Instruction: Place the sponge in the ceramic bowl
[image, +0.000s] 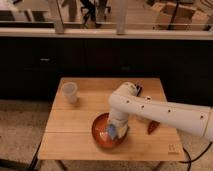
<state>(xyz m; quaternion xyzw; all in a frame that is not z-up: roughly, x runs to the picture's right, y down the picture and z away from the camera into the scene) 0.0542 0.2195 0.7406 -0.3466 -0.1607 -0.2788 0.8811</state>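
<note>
A reddish-brown ceramic bowl (102, 131) sits near the front edge of the wooden table (75, 132). My white arm reaches in from the right and bends down over it. The gripper (115, 131) hangs just inside the bowl's right half. A small blue sponge (112, 131) shows at the gripper's tip, over the bowl's inside. I cannot tell whether the sponge rests on the bowl or is still held. The arm hides the bowl's right rim.
A translucent plastic cup (70, 92) stands upright at the table's back left. A red object (153, 126) lies right of the bowl, partly under the arm. A dark object (138, 90) sits at the back behind the arm. Dark cabinets run behind the table.
</note>
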